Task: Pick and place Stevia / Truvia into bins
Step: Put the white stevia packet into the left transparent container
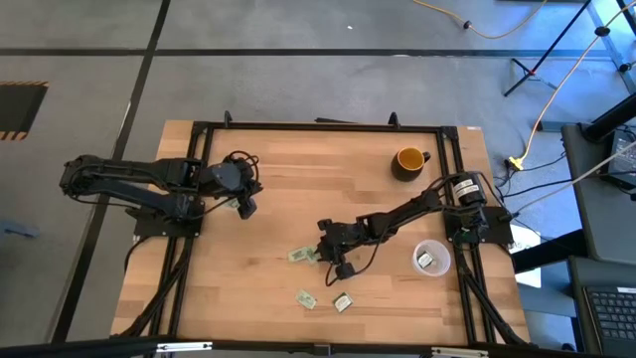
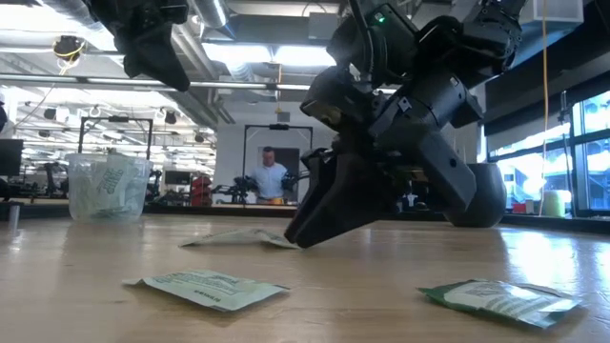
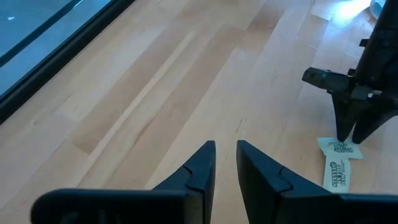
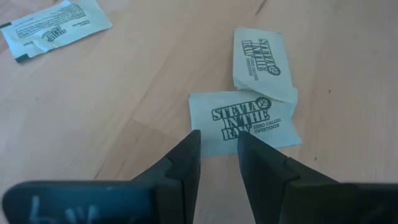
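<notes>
- A pick is judged under way: the right gripper (image 4: pixel 217 155) is lowered over two overlapping packets (image 4: pixel 249 121) mid-table, jaws slightly apart, nothing clamped.
- The nearer packet's edge already lies between the fingertips, so closing is called for.
- The left gripper (image 3: pixel 225 163) waits, narrowly parted, empty.

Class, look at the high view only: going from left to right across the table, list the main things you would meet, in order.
left gripper → pair of Stevia packets → right gripper → yellow mug → clear cup. Two more packets near the front edge are left out, since they overlap the others in left-right position.
</notes>
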Motion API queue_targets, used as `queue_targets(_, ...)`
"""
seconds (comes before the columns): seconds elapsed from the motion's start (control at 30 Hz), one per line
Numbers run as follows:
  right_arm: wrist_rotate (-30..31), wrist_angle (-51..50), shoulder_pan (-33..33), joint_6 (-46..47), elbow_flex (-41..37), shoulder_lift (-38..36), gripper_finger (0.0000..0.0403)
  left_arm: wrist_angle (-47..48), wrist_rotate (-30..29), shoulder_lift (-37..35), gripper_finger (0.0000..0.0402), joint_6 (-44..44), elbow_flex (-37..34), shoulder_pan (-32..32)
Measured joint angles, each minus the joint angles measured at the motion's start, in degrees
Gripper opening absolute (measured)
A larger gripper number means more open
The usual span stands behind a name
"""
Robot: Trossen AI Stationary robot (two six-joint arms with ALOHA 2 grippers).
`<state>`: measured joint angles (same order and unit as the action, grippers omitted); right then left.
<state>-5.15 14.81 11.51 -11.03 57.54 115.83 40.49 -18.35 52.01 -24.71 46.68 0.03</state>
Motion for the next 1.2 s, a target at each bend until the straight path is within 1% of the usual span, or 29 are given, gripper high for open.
queue_targets(0.13,-0.01,-1.15,0.0,0.24,0.05,-0.03,0.0107,0.0,-0.02,0.0,0.0061,0.0,0.0,0.0)
queue_targets(0.23,-0.05,-2.55,0.0,0.6,0.16,-0.2,0.0092,0.0,-0.02,0.0,0.0061,0.0,0.0,0.0)
queue_targets(0.53,0.11,-3.37,-0.04,1.53,0.07,-0.2,0.0011,0.0,-0.07,0.0,0.0061,-0.02,0.0,0.0)
queue_targets(0.8,1.05,-2.71,-0.01,3.2,-0.06,-0.47,0.0003,0.0,-0.04,0.0,0.0061,0.03,0.0,0.0)
queue_targets(0.87,1.06,-2.99,-0.02,3.18,0.1,-0.83,0.0002,-0.02,0.44,0.02,0.0061,2.53,0.0,0.0)
queue_targets(0.97,1.16,-5.44,-0.17,2.69,0.72,-2.23,0.0002,-0.6,3.5,0.51,0.0061,10.16,0.0,-0.53)
queue_targets(1.1,0.96,-5.82,-0.29,1.68,1.86,-5.66,0.0001,-5.9,7.03,2.53,0.0065,19.11,-0.02,-2.43)
queue_targets(1.13,0.21,-5.22,-0.43,1.71,2.23,-6.51,0.0001,-7.44,8.26,3.39,0.0067,21.65,-0.02,-3.0)
queue_targets(1.2,-3.31,-5.13,-0.79,1.79,2.25,-7.87,0.0001,-11.27,11.55,5.47,0.0075,26.37,-0.02,-4.18)
